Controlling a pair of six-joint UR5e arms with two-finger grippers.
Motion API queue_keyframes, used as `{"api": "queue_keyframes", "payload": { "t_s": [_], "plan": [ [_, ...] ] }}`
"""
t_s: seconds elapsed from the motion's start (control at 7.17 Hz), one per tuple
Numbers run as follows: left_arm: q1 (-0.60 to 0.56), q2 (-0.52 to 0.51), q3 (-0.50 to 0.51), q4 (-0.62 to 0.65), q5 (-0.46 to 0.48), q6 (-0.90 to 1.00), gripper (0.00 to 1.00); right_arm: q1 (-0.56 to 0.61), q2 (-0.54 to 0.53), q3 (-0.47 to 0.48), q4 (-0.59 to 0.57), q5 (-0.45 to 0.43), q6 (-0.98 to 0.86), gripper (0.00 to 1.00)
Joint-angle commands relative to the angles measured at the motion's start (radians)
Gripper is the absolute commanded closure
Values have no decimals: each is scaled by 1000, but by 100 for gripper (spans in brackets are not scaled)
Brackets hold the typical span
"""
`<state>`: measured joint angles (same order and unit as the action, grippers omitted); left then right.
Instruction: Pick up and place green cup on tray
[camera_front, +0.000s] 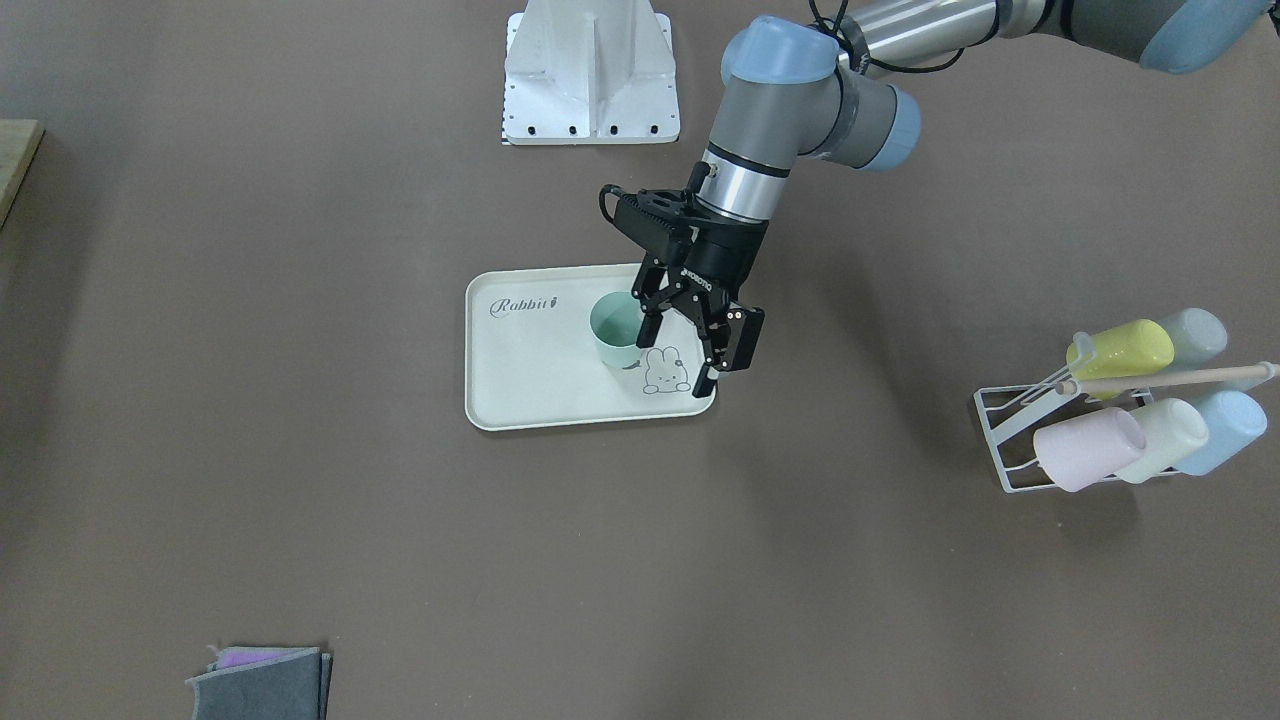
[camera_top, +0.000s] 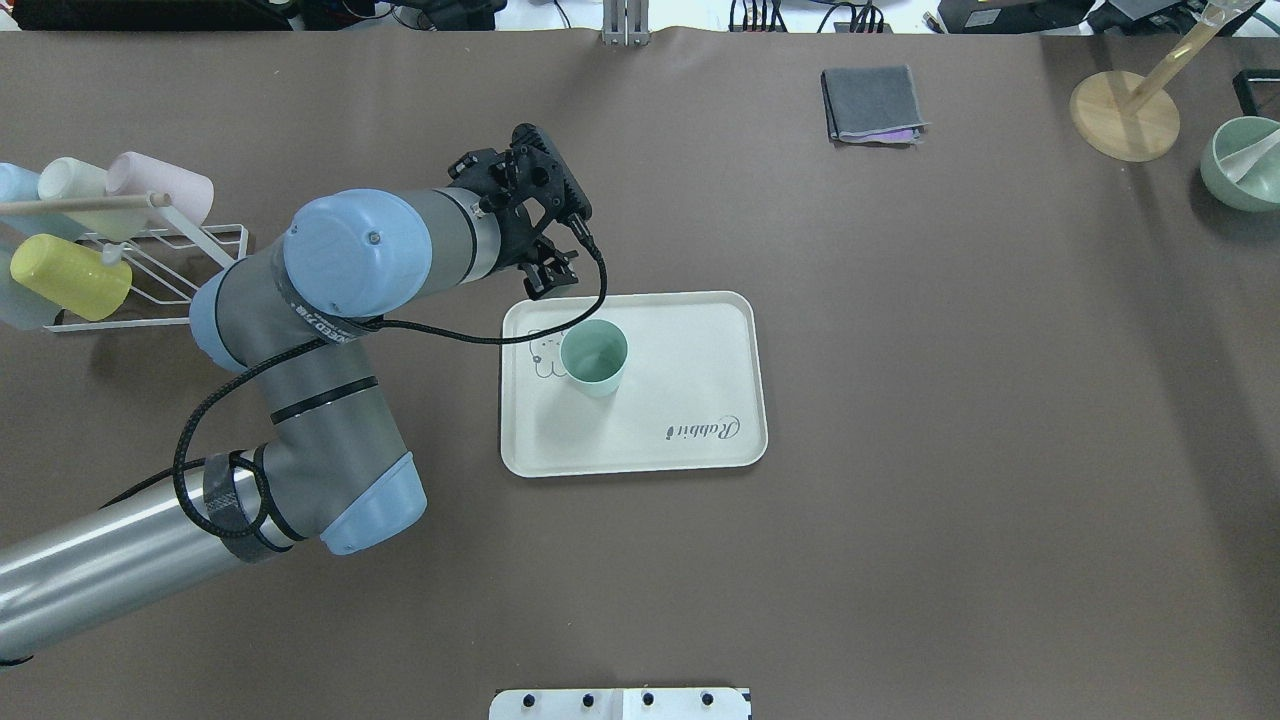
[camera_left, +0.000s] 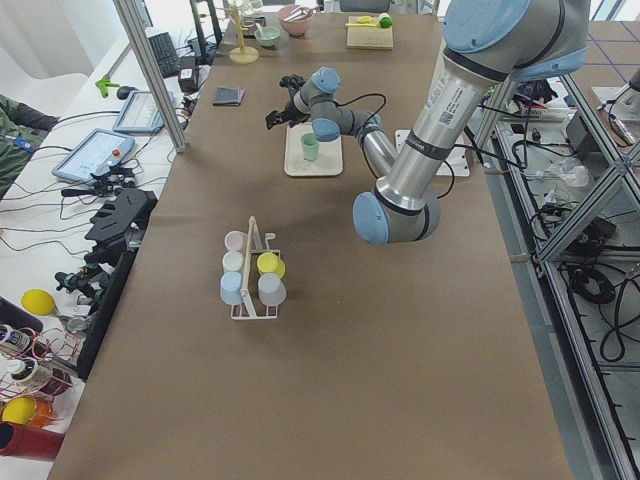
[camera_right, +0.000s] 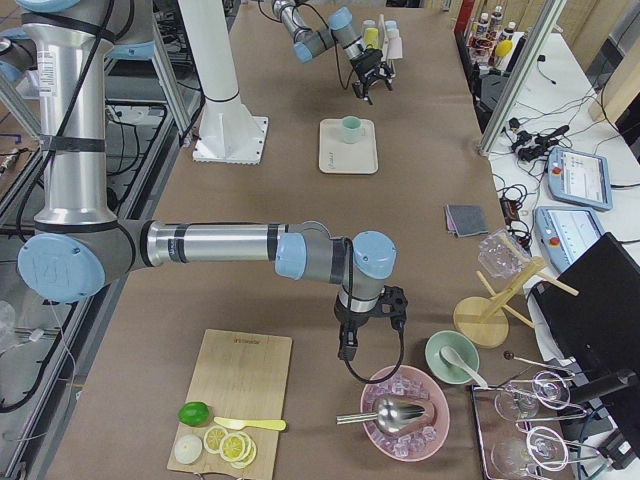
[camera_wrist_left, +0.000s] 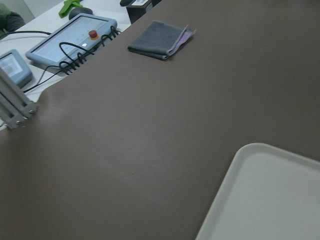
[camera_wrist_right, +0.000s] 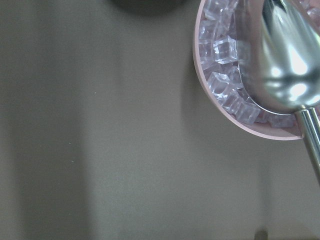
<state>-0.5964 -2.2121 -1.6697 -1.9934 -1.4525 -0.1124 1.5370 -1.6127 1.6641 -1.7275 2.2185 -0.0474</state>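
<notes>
The green cup (camera_front: 615, 330) stands upright on the cream tray (camera_front: 530, 385), next to the bunny drawing. It also shows in the overhead view (camera_top: 594, 357), on the tray (camera_top: 690, 390). My left gripper (camera_front: 682, 350) is open and empty. It is raised above the tray's edge on the rack side, apart from the cup; in the overhead view it (camera_top: 548, 278) sits over the tray's far left corner. The left wrist view shows only a corner of the tray (camera_wrist_left: 270, 200). My right gripper (camera_right: 347, 350) shows only in the exterior right view, and it is open.
A wire rack with several pastel cups (camera_front: 1130, 420) stands on the robot's left side. A folded grey cloth (camera_top: 870, 104) lies at the far side. A pink bowl of ice with a metal scoop (camera_wrist_right: 240, 75) is under my right wrist. A cutting board (camera_right: 235, 400) lies nearby.
</notes>
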Motion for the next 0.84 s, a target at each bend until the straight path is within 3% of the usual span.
{"api": "queue_keyframes", "payload": {
  "t_s": [0.0,0.42,0.56,0.7],
  "plan": [
    [-22,-12,-18,251,139,46,2,0,0,0,0,1,0,0],
    [-75,-6,-24,486,138,-57,2,0,0,2,0,6,0,0],
    [-112,2,-40,489,85,-58,2,0,4,2,0,4,0,0],
    [-170,6,-51,490,-36,-56,2,0,4,2,0,4,0,0]
  ]
}}
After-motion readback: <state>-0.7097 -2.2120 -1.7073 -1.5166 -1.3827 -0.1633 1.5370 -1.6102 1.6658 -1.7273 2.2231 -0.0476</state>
